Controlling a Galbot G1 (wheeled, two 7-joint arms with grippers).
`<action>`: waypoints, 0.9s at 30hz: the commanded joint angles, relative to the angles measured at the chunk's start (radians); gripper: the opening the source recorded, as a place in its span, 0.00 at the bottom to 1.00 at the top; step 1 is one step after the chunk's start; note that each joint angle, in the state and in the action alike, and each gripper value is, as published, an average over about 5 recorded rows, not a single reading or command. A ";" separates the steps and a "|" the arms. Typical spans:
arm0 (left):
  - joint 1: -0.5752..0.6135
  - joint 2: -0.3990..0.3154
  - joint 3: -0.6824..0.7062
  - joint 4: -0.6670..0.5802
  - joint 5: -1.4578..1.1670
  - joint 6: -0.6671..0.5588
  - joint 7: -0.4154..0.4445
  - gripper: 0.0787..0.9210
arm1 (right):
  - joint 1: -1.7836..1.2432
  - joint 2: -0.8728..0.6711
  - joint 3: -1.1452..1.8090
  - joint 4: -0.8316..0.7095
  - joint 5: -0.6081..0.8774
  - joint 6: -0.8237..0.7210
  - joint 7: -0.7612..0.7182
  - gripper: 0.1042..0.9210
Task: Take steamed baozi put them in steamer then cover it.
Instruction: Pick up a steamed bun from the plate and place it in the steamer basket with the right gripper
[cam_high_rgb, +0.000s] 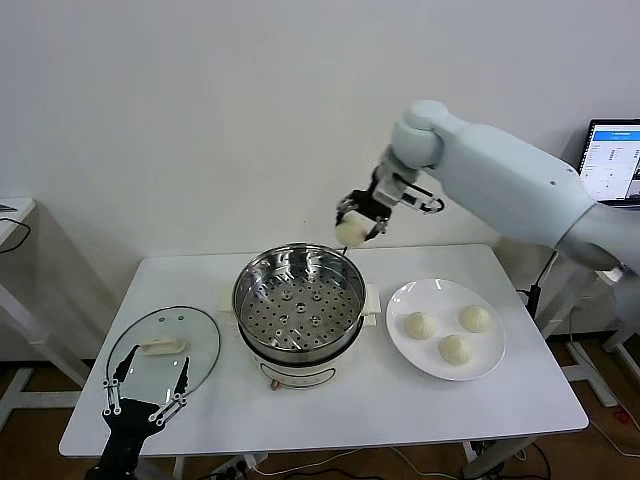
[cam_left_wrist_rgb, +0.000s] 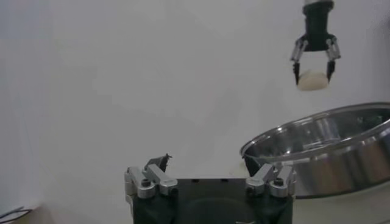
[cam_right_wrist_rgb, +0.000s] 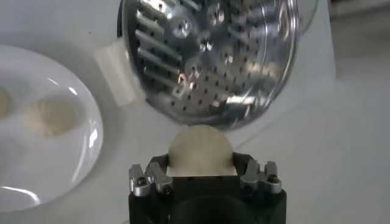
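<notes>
right gripper (cam_high_rgb: 358, 222) raised in the air above the far rim of the round shiny stainless-steel steamer (cam_high_rgb: 300, 300), fingers partly spread yet with a round cream-white baozi (cam_high_rgb: 350, 232) between them; bun seen seated between the two fingers (cam_right_wrist_rgb: 157, 176) in the right wrist view, perforated steel tray (cam_right_wrist_rgb: 210, 52) below and ahead of it. steamer uncovered, standing on its cream-white electric base on the white table (cam_high_rgb: 400, 400), tray bare. flat white round plate (cam_high_rgb: 480, 365) down and to the outer side of the right gripper, just beside the steamer, bearing three more cream-white buns (cam_high_rgb: 419, 325). left gripper (cam_high_rgb: 148, 397) raised in the air at the near left edge of the table, fingers spread wide, nothing between them. round clear glass cover with cream-white bar handle (cam_high_rgb: 163, 347) lying flat on the table below and ahead of the left gripper, its near rim between the fingertips as seen from the head; no contact.
</notes>
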 joint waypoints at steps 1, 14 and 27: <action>0.003 -0.002 0.001 0.001 0.000 0.000 -0.001 0.88 | -0.031 0.159 -0.065 -0.014 -0.087 0.075 -0.012 0.74; 0.007 -0.002 -0.001 -0.001 0.000 -0.009 -0.010 0.88 | -0.137 0.292 -0.056 -0.203 -0.175 0.072 0.000 0.74; 0.013 0.002 0.001 -0.004 0.000 -0.019 -0.012 0.88 | -0.167 0.342 -0.062 -0.274 -0.209 0.031 0.013 0.75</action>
